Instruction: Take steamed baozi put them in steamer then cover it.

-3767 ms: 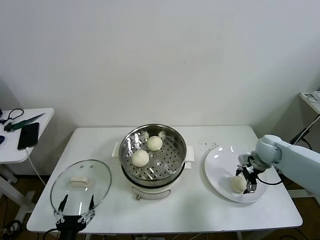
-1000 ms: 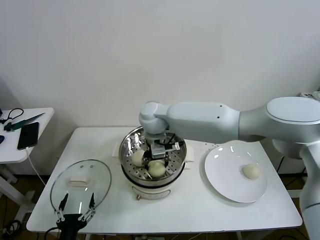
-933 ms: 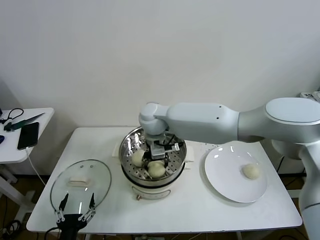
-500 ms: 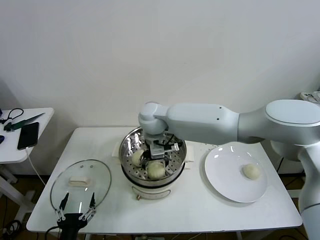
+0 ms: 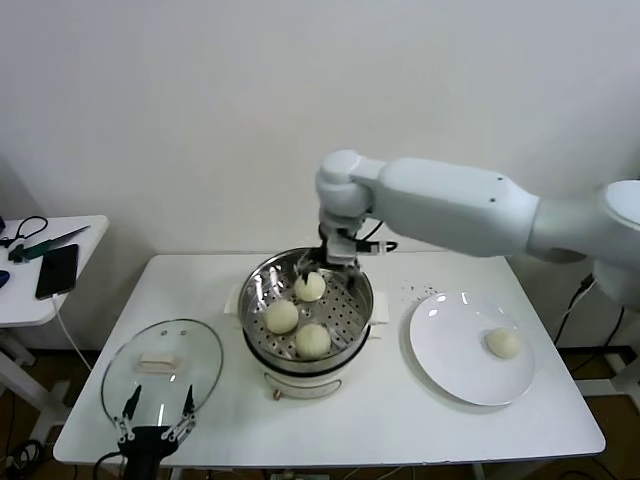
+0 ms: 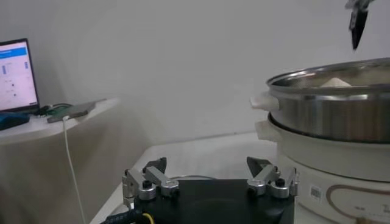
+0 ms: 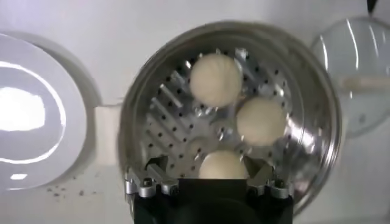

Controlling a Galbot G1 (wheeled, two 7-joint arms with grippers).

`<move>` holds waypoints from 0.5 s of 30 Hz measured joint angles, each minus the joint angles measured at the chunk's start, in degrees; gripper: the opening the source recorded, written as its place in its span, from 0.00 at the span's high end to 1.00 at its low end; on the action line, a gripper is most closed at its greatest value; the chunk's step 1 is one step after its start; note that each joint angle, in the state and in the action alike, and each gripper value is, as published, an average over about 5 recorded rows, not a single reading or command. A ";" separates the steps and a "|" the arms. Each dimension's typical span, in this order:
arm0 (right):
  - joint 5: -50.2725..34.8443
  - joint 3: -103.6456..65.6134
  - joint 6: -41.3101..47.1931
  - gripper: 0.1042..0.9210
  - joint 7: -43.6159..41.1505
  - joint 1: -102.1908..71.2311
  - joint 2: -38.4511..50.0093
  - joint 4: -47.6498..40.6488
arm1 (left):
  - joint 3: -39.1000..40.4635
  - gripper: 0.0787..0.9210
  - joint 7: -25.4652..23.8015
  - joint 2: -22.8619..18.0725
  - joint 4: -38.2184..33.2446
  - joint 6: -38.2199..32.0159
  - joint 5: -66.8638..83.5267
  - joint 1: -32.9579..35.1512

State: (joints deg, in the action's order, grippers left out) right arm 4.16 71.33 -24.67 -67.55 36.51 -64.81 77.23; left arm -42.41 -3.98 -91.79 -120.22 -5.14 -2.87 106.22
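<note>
No words, numbers or brand names can be read anywhere. The steamer [image 6: 332, 131] carries a small label and a curved outline on its white base, too small to make out. A laptop screen [image 6: 15, 74] (on the side table) shows blue-and-white lines, likewise illegible.

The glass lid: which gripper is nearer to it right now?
Left. The left gripper sits open at the near rim of the glass lid on the table. The right gripper hangs open over the steamer, well to the lid's right.
</note>
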 measured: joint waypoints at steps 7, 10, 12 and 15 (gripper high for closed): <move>-4.16 0.66 12.21 0.12 4.94 0.20 10.37 2.23 | 0.49 0.12 0.03 0.33 -0.35 -0.34 -0.14 0.25; -5.43 0.60 18.49 0.12 6.06 -0.73 15.07 2.94 | 0.59 0.12 0.25 0.55 -0.28 -0.40 -0.13 0.24; -6.08 0.39 22.11 0.12 6.56 -1.73 18.10 3.13 | 0.58 0.12 0.51 0.61 -0.14 -0.38 -0.11 0.16; -6.57 -0.39 26.22 0.12 6.92 -3.91 22.37 3.07 | 0.59 0.12 0.81 0.63 -0.01 -0.28 -0.08 0.17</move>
State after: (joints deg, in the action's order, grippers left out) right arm -2.41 70.95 1.55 -60.63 32.60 -42.44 80.30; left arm -41.82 -3.17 -91.16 -120.23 -5.42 -2.95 106.39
